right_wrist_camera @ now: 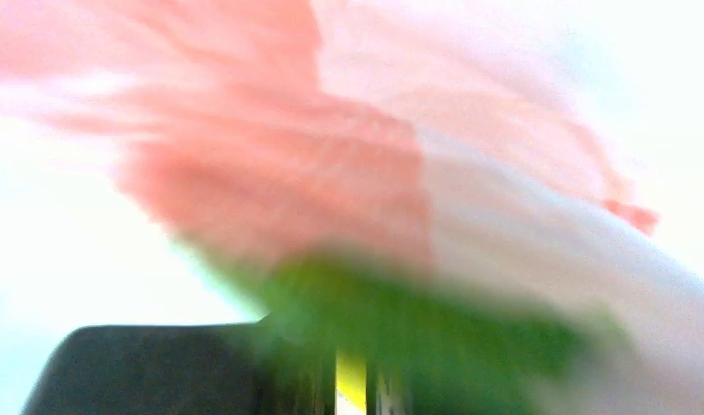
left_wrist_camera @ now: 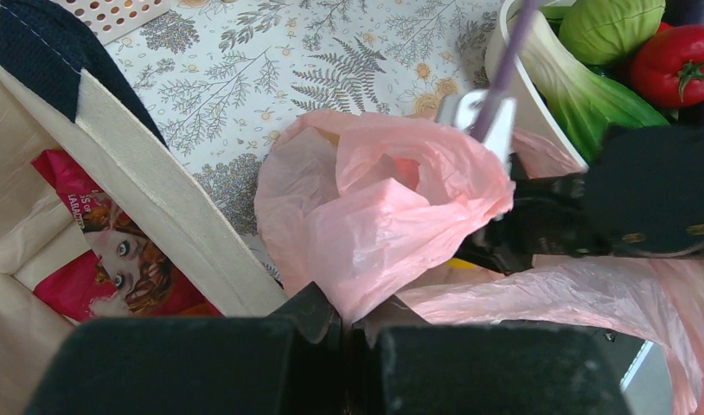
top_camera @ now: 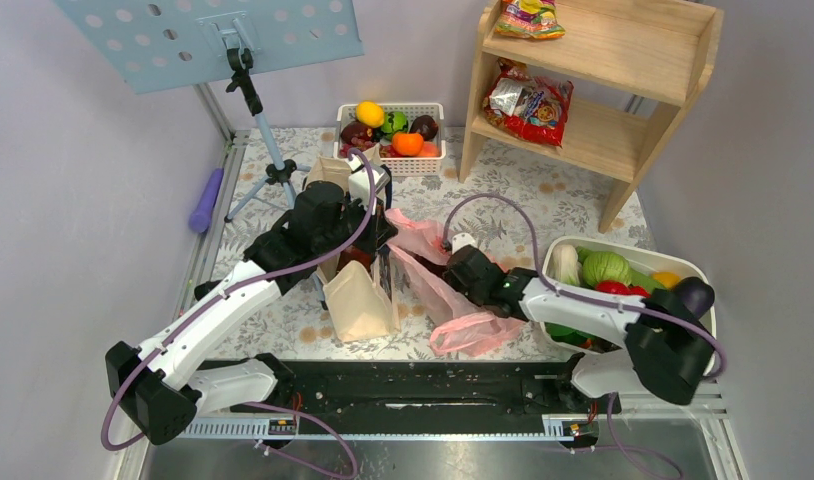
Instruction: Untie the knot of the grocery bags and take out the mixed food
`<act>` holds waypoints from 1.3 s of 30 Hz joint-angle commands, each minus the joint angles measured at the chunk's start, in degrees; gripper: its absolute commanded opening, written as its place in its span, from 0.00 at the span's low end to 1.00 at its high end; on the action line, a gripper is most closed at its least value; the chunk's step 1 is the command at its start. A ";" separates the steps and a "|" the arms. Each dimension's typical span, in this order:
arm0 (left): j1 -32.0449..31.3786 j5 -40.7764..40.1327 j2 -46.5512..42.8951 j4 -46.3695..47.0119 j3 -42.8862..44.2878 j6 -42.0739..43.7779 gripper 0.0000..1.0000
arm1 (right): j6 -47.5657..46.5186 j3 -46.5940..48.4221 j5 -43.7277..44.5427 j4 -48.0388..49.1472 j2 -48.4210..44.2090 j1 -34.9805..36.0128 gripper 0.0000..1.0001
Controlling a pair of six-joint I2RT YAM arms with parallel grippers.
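A pink grocery bag lies open between my arms, right of the beige tote. No knot shows. My left gripper is shut on the bag's rim and holds its mouth up; its tips pinch the plastic. My right gripper reaches into the bag from the right. Its own view is blurred: pink plastic all round, and a green and yellow food item at its jaws. A bit of yellow shows at its tips. More pink plastic lies toward the near edge.
The tote holds a red snack packet. A white bin of vegetables stands at the right. A white basket of produce stands at the back. A wooden shelf holds snack packets. A music stand stands at the back left.
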 commanded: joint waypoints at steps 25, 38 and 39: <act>-0.50 0.36 -4.98 0.28 1.77 4.64 0.89 | 17.53 3.26 3.91 26.44 -35.87 0.48 0.00; -4.86 12.57 -13.80 17.73 -0.16 -16.92 0.95 | 25.80 10.11 8.57 31.95 -31.54 0.56 0.00; -5.86 11.67 -13.36 18.09 -0.34 -16.75 0.96 | 26.66 11.24 8.38 31.23 -30.87 0.53 0.00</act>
